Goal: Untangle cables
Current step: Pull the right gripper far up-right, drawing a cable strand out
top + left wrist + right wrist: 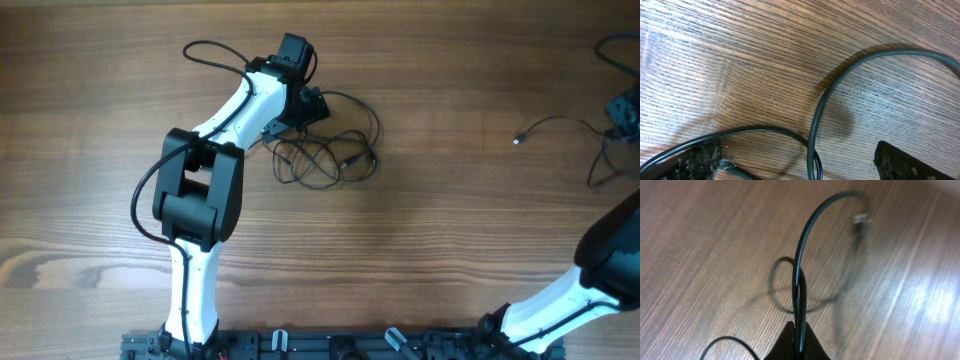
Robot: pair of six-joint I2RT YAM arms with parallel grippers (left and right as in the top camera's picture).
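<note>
two arms out over the desk, so i'll call it from the big stuff down. left arm reaches toward the far edge, left of the middle; right arm comes in along the right edge. the main tangle of cables lies on the wood just on the near side of the left claw, its loops spread mostly left to right. left claw is spread wide with nothing in it; on its wrist view one strand curves over bare wood between the fingers. right claw is pinched tight on one loose cable, up by the far right corner, well apart from the tangle. that cable arcs away from the claw toward the middle of the desk and ends in a small silver plug. my read: the left arm is by far the nearer to the tangle, but the next grab looks like the right arm's job.
</note>
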